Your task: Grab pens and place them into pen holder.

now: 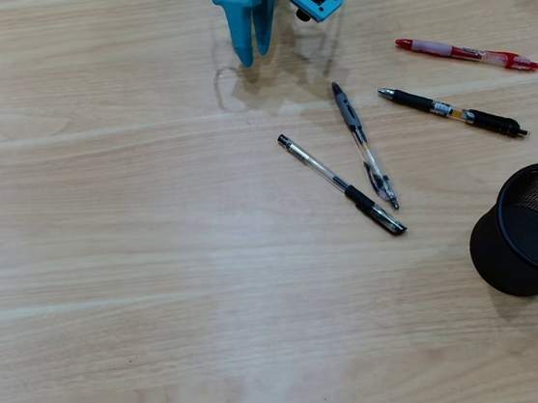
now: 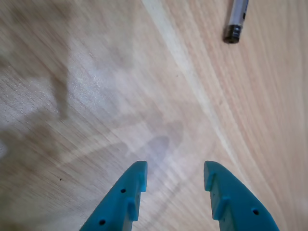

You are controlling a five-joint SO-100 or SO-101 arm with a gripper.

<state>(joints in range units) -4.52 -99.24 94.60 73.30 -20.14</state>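
Observation:
My blue gripper [image 1: 254, 55] hangs at the top middle of the overhead view, open and empty; in the wrist view [image 2: 174, 168] its two fingertips stand apart over bare wood. Several pens lie to its right on the table. They are a clear pen with a black grip [image 1: 341, 184], a clear pen with a grey grip [image 1: 365, 145], a black pen with an orange band [image 1: 453, 112] and a red pen [image 1: 466, 53]. A black mesh pen holder [image 1: 499, 258] stands at the right edge. One pen's end [image 2: 237, 19] shows at the top right of the wrist view.
The table is light wood with plank seams. The left half and the bottom of the overhead view show only bare wood. The pen holder is partly cut off by the right edge of the frame.

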